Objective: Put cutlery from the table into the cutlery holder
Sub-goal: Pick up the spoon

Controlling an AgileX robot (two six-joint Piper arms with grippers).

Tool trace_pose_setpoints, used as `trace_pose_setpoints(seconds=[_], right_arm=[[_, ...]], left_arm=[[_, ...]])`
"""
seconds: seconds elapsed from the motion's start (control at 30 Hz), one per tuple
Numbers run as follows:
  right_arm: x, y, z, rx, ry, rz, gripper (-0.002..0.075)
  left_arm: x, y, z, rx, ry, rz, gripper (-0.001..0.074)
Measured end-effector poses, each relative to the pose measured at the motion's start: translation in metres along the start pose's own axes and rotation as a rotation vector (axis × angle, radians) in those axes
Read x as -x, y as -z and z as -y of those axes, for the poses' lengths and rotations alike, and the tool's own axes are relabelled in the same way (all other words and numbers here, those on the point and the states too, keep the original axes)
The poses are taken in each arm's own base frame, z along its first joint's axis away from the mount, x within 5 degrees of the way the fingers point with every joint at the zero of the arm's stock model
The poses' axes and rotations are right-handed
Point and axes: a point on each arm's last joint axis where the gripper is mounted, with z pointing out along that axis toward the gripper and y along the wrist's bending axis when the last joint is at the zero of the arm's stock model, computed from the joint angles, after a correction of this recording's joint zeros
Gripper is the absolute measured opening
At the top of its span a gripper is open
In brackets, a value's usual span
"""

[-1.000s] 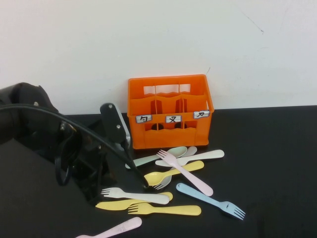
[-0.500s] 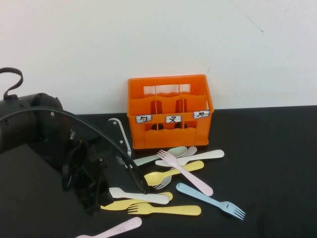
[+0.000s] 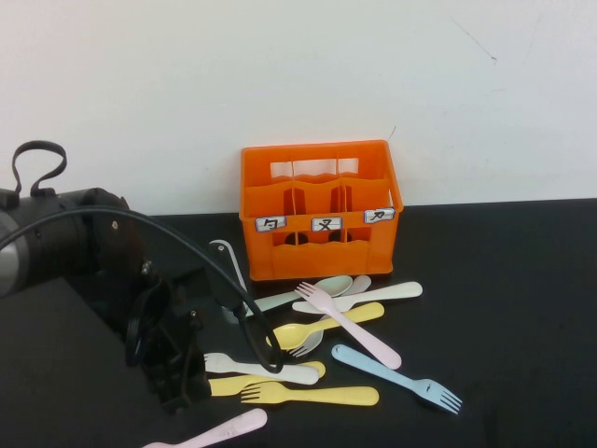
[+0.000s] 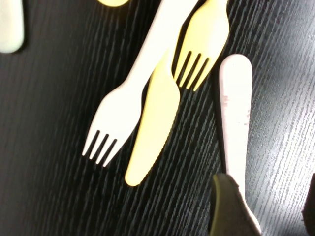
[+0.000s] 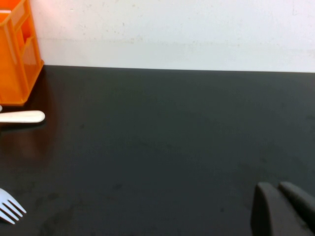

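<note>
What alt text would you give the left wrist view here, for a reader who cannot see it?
Looking down on the ribbed black table: a white fork, a yellow knife and a yellow fork lie overlapping, a pale pink handle beside them. The left gripper, open, hovers at that handle's end, one finger over it.

A plain white wall rises behind the counter's far edge, meeting it along a straight line. It bears a few faint scuffs and a thin dark scratch toward its upper right.
</note>
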Motion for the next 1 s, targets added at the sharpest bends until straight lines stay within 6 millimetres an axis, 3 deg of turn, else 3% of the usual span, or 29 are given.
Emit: trace_pose_setpoints(seconds=[1.0], right_arm=[[0.0,0.0,0.0,0.0,0.0,0.0,-0.0003]], left_arm=[[-0.0024,-0.0014,-0.0015,0.009,-0.012,-0.026,0.0304]])
